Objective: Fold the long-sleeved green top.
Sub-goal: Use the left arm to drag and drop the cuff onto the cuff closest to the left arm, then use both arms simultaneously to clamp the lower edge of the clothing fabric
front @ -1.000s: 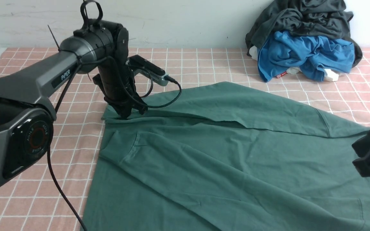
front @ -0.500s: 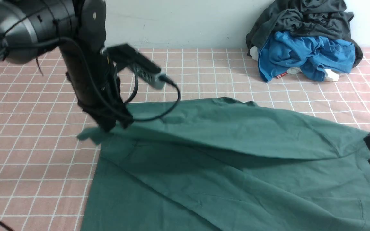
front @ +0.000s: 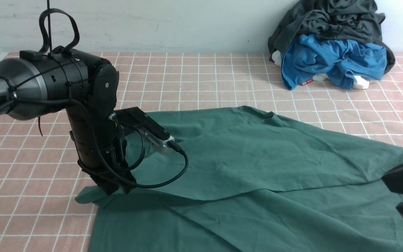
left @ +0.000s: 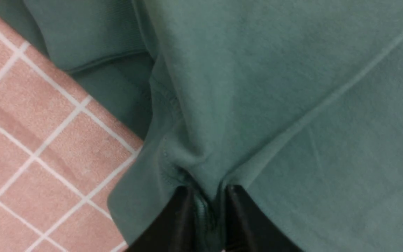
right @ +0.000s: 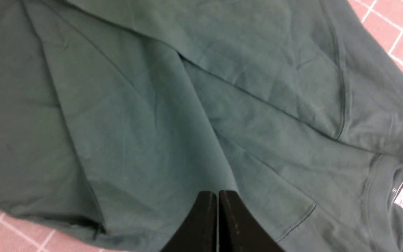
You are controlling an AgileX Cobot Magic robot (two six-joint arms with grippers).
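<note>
At the near-left edge of the green top (front: 257,157), left fingers (left: 177,220) clenched on its cloth; right fingers (right: 205,220) pressed tight together.

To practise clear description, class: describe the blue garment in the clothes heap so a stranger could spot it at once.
Start at the pink checked tablecloth and look to its far right corner, by the wall, where clothes lie heaped. The blue garment sits at the heap's front, beneath a dark grey garment. It alone is bright blue; the green top spread nearer the robot is not.
</note>
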